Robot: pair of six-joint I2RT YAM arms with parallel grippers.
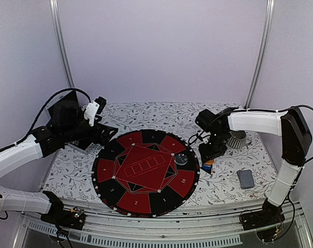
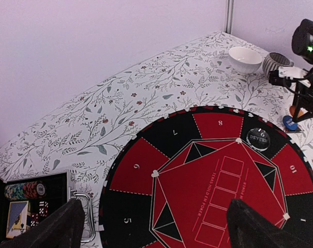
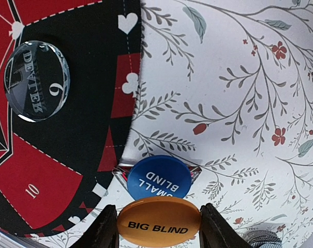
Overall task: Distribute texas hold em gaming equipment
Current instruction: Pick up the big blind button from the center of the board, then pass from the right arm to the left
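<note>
My right gripper [image 3: 159, 228] is shut on the orange "BIG BLIND" button [image 3: 159, 221], one finger [image 3: 102, 231] at each side of its rim. Just beyond it the blue "SMALL BLIND" button [image 3: 159, 177] lies on the floral cloth over a small triangular marker [image 3: 196, 171], beside the round red-and-black poker mat [image 3: 68, 129]. A clear "DEALER" button [image 3: 37, 80] rests on the mat. In the top view a grey-blue card deck [image 1: 245, 178] lies right of the mat [image 1: 146, 170]. My left gripper [image 2: 156, 232] hangs open over the mat's left part, holding nothing.
A white bowl [image 2: 244, 58] and a ribbed grey cup [image 2: 277, 62] stand at the far right of the table behind the right arm [image 2: 306, 77]. An open case with poker chips [image 2: 32, 204] sits left of the mat, under the left arm.
</note>
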